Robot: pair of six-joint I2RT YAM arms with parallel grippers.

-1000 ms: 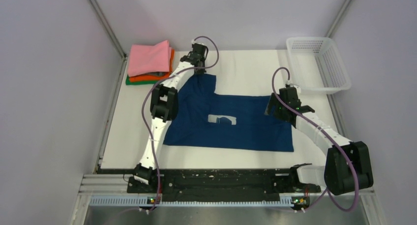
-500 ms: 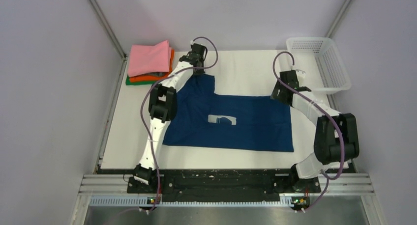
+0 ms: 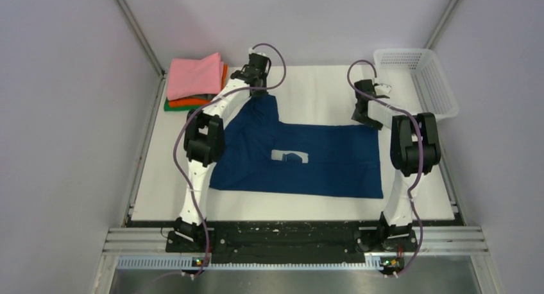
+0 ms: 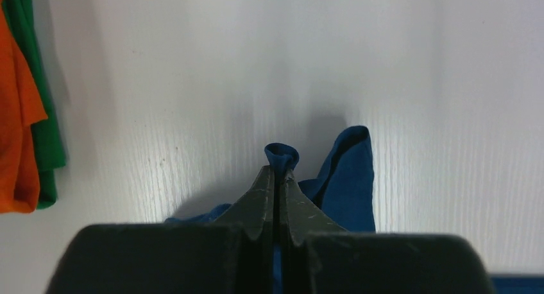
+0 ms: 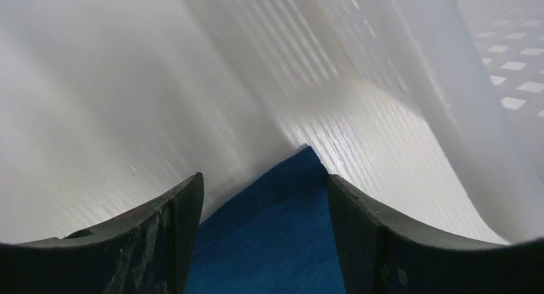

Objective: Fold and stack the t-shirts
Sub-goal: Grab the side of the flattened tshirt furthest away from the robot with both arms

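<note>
– Top external is showing the navy t-shirt (image 3: 301, 159) lying flat on the tabletop (image 3: 321, 85), its long axis running left to right. What is the left hand (image 4: 276, 175) doing?

– It is pinching shut on a small bunch of navy cloth at the shirt's far left corner. That is just right of the folded stack, with the pink shirt (image 3: 192, 76) sitting on top, the orange shirt (image 3: 194, 101) under it and the green shirt (image 3: 171, 106) lowest.

– And the right hand (image 5: 263, 185)?

– Its fingers are standing wide apart and holding nothing. In the right wrist view the shirt's far right corner is pointing up between them, so the hand is facing that corner head-on. The white basket (image 3: 442, 92) is sitting just beyond, to the right.

– Is it touching the cloth?

– I am not managing to tell. It is probably hovering just above, but the height is not reading clearly.

– Which arm is suiting that corner?

– The right one, I am judging. It is lying nearest, and the left is gripping its own corner.
</note>
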